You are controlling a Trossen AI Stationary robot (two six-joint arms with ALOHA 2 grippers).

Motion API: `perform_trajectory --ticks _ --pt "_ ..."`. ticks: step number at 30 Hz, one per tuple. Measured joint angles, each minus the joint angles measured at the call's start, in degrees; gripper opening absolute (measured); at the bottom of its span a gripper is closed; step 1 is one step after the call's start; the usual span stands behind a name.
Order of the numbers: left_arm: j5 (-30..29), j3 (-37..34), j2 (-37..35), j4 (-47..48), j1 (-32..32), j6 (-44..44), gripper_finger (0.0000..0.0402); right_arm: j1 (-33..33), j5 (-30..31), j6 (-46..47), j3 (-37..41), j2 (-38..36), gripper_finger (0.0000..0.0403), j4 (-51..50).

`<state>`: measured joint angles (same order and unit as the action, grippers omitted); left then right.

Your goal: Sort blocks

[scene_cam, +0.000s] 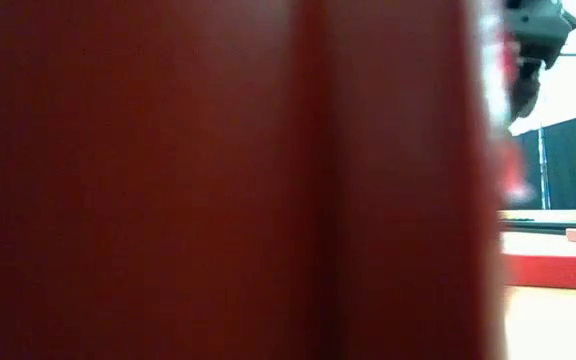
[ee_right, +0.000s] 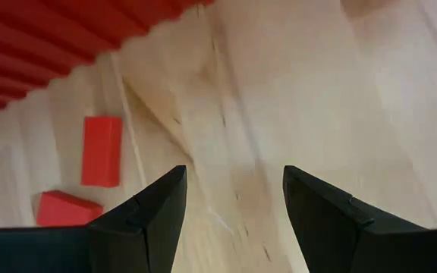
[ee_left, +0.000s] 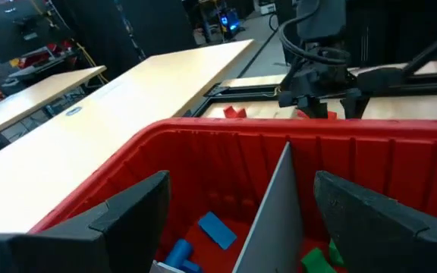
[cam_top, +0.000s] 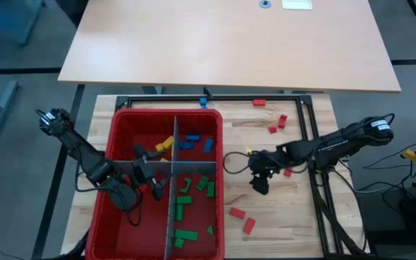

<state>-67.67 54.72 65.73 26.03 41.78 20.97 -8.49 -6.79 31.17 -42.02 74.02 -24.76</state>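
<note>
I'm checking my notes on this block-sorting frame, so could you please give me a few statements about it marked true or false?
1. The green blocks lie in a compartment of the red bin. True.
2. The right gripper is shut on a red block. False: its fingers are open with nothing between them, above bare wooden table.
3. The left gripper is over the bin. True; its fingers are open.
4. No blocks remain outside the bin. False: red blocks lie on the table to the bin's right.
5. The blue blocks share a compartment with the green ones. False: a grey divider separates them.
</note>
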Motion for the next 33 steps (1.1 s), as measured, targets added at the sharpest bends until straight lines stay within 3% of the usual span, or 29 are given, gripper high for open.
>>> perform_trajectory --ticks 14,33 --pt "0.3 0.0 0.0 0.2 0.0 -2.0 0.0312 -2.4 2.5 4.7 2.1 5.3 0.0199 4.5" --pt "0.3 0.0 0.0 0.1 0.0 -2.5 0.0312 -16.8 5.9 8.3 1.9 15.8 0.0199 14.0"
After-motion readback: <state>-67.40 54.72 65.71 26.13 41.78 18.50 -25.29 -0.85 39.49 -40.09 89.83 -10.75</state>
